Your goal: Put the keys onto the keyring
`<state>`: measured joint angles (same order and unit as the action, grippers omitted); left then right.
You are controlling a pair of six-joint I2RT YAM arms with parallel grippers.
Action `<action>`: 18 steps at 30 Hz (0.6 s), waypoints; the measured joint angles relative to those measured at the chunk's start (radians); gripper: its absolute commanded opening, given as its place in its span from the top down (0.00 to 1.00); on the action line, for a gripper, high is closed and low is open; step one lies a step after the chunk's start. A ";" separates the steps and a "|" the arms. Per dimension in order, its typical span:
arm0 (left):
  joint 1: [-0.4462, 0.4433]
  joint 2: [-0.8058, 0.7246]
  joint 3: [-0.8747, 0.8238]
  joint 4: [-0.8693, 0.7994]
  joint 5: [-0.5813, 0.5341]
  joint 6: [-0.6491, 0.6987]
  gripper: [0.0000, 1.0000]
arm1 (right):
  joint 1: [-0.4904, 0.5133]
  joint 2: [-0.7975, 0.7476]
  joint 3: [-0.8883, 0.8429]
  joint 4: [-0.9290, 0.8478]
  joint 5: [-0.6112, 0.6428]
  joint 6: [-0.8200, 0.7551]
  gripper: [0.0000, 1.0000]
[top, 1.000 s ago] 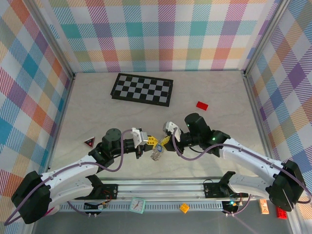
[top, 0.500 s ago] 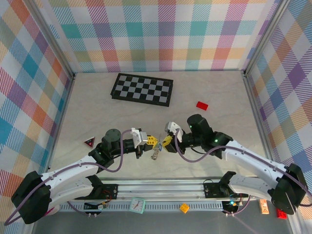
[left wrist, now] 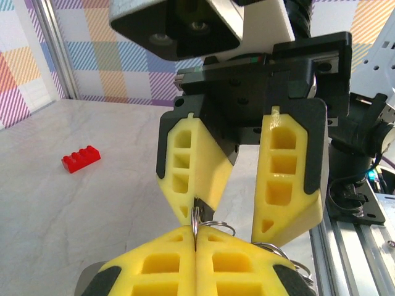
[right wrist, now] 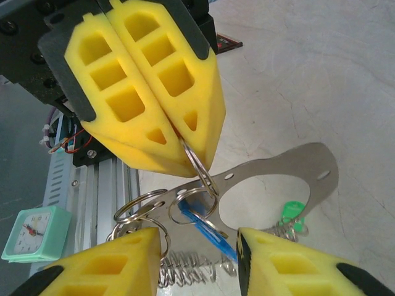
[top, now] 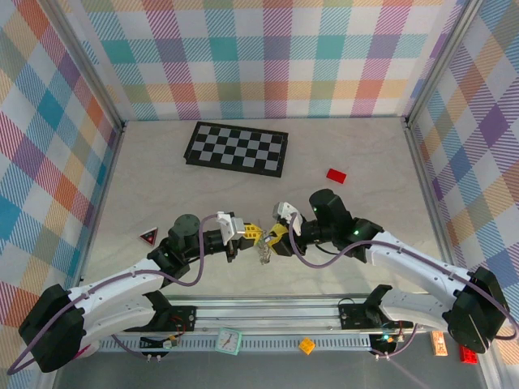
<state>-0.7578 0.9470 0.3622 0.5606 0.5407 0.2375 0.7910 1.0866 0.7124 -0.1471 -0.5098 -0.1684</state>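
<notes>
While left end effector (right wrist: 187, 150) pinches keyring (right wrist: 200, 170), blue key (right wrist: 207, 227) half-covered.

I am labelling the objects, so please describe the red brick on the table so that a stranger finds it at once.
Start at the black-and-white chequered board at the far side of the table. Just to its right, slightly nearer the front, the red brick lies alone. It is a plain red studded block, unlike the red-and-black triangle at the table's left edge.

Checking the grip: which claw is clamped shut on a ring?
The left claw, its pads pressed together on a small split ring; the right claw stands open, fingers apart.
</notes>
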 measured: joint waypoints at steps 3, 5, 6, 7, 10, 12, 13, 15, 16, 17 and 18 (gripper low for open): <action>0.000 0.000 0.000 0.000 0.000 -0.006 1.00 | 0.000 0.013 0.000 0.008 0.000 -0.001 0.62; 0.000 0.000 0.000 0.000 0.000 -0.008 1.00 | 0.000 0.017 -0.003 0.017 0.000 -0.003 0.63; 0.000 0.000 0.000 0.000 0.000 -0.010 1.00 | 0.000 0.017 -0.006 0.020 0.000 -0.003 0.63; 0.000 0.000 0.000 0.000 0.000 -0.010 1.00 | 0.000 0.017 -0.008 0.023 0.000 -0.004 0.64; 0.000 0.002 0.000 0.000 0.000 -0.011 1.00 | 0.000 0.017 -0.013 0.031 -0.003 -0.008 0.69; 0.000 0.002 0.000 0.001 0.000 -0.011 1.00 | 0.000 0.017 -0.013 0.035 -0.010 -0.011 0.73; 0.000 0.003 0.000 0.002 -0.001 -0.013 1.00 | 0.000 0.017 -0.013 0.036 -0.015 -0.014 0.76; 0.000 0.004 0.000 0.008 -0.002 -0.013 1.00 | 0.000 0.017 -0.013 0.040 -0.025 -0.019 0.82; 0.000 0.005 0.000 0.011 -0.003 -0.013 1.00 | 0.001 0.017 -0.013 0.041 -0.028 -0.023 0.84; 0.000 0.005 0.000 0.014 -0.003 -0.013 1.00 | 0.001 0.017 -0.013 0.042 -0.032 -0.026 0.87; 0.000 0.005 0.000 0.016 -0.003 -0.014 1.00 | 0.001 0.017 -0.013 0.041 -0.034 -0.026 0.88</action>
<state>-0.7578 0.9524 0.3622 0.5762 0.5377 0.2237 0.7921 1.1034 0.6991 -0.1059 -0.5438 -0.1947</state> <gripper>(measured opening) 0.043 0.150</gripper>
